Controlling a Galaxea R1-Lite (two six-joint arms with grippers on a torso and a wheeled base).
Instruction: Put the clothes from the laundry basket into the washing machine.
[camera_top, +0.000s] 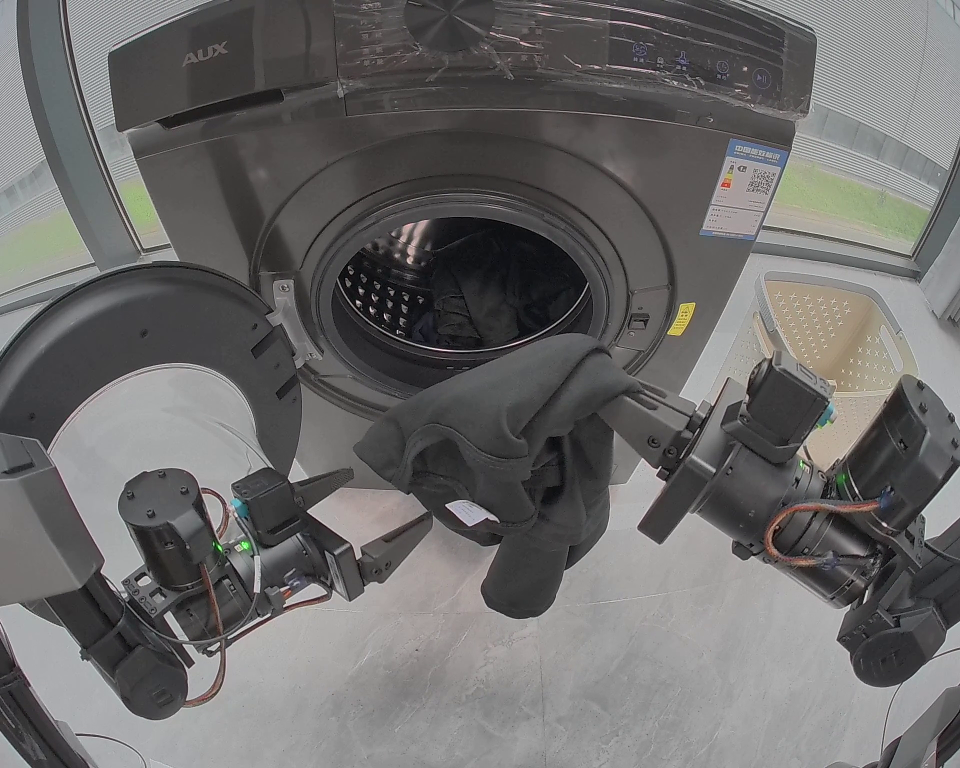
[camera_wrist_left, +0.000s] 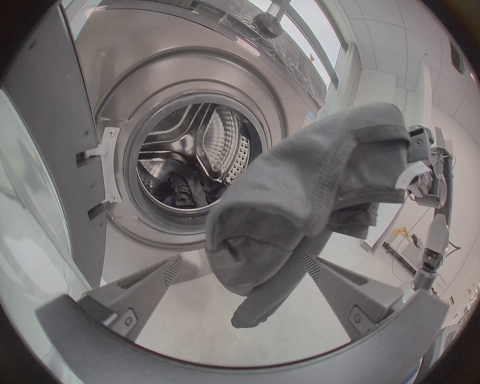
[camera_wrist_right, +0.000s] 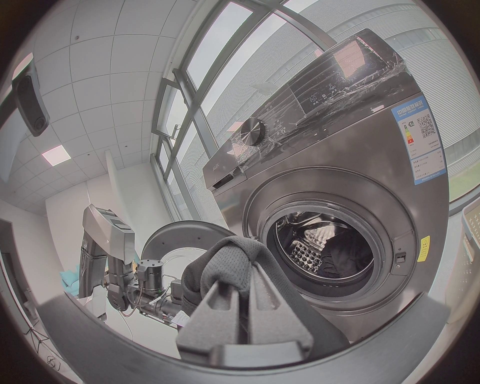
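The right gripper (camera_top: 622, 398) pinches a dark garment (camera_top: 510, 440) in front of the washing machine (camera_top: 480, 150), level with the lower edge of its open drum (camera_top: 465, 285). I'd raise it and push deep before letting go, or the dangling tail may catch there. The left gripper (camera_top: 390, 495) hangs spread, low.
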